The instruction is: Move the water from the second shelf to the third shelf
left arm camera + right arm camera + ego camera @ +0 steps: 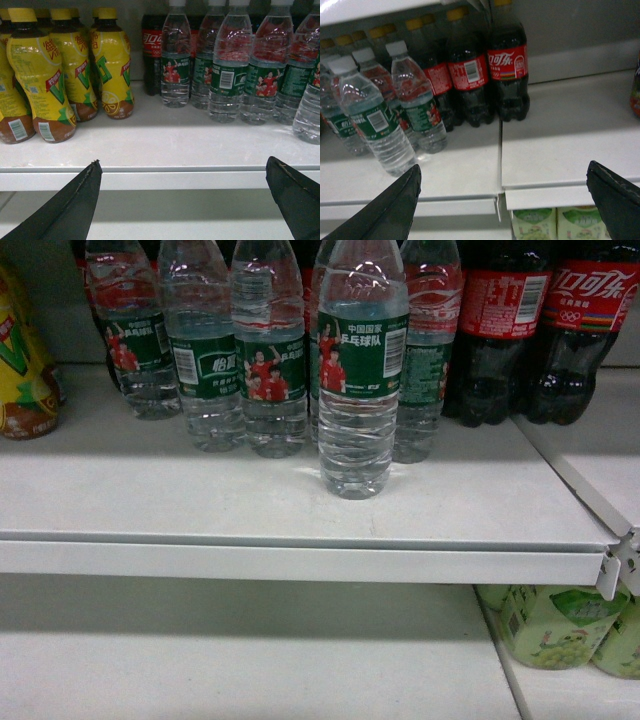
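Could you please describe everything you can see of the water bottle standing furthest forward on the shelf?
The front water bottle is clear ribbed plastic, filled with water, with a white cap visible in the right wrist view. A green wrap label shows red-shirted players, white Chinese text and a barcode. It stands upright on the white shelf, ahead of the other water bottles, near the front edge. No pincer touches it.

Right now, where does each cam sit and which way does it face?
Head: on the robot, slanting down at the front water bottle on the shelf; no arm shows.
Left wrist: low before the shelf edge, facing yellow tea bottles; left gripper fingertips frame it, spread.
Right wrist: angled down at cola bottles; right gripper fingertips spread.
All three share the water bottles.
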Controlling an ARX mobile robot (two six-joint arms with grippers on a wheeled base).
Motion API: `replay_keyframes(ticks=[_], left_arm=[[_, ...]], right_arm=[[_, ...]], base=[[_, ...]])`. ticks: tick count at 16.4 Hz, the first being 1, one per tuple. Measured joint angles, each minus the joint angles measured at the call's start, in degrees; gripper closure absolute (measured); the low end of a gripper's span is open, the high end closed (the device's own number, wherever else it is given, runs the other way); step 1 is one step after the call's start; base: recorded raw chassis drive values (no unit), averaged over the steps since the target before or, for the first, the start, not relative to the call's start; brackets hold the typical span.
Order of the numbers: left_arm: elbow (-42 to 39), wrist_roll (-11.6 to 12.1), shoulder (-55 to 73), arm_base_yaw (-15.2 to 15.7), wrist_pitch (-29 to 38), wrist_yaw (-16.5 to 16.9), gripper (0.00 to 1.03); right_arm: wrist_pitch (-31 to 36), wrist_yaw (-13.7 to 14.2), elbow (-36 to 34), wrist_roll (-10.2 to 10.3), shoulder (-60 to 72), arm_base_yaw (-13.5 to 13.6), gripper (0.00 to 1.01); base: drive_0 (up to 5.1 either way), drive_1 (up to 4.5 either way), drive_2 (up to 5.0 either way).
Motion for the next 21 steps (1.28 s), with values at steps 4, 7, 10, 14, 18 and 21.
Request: replay_keyframes(ticks=[4,7,10,14,18,21], left_arm=[[0.0,0.0,0.0,0.0,0.0,0.0,0.05],[0.0,0.0,0.0,0.0,0.0,0.0,0.05],[0.0,0.0,0.0,0.0,0.0,0.0,0.05],[0.0,0.0,0.0,0.0,0.0,0.0,0.05],[0.0,0.0,0.0,0.0,0.0,0.0,0.05],[0.0,0.0,0.0,0.0,0.0,0.0,0.05]], right_arm=[[16.1,0.0,11.5,-1.8,22.0,4.5,0.03],[19.9,2.3,18.8,-3.1,33.5,10.3,0.03],[23.5,5.7,19.0,-5.5,42.5,19.8,0.03],[29.7,11.3,17.3,-7.0,53.9,28.8,0.03],[29.2,11.7,20.7,-8.3,60.3,36.0,0.03],[29.9,12.4,22.5,-8.6,63.5,39.3,0.03]], base=[[0.0,0.0,0.0],[0.0,0.0,0.0],[0.0,0.0,0.0],[0.0,0.0,0.0],[0.0,0.0,0.0],[0.0,0.0,0.0]])
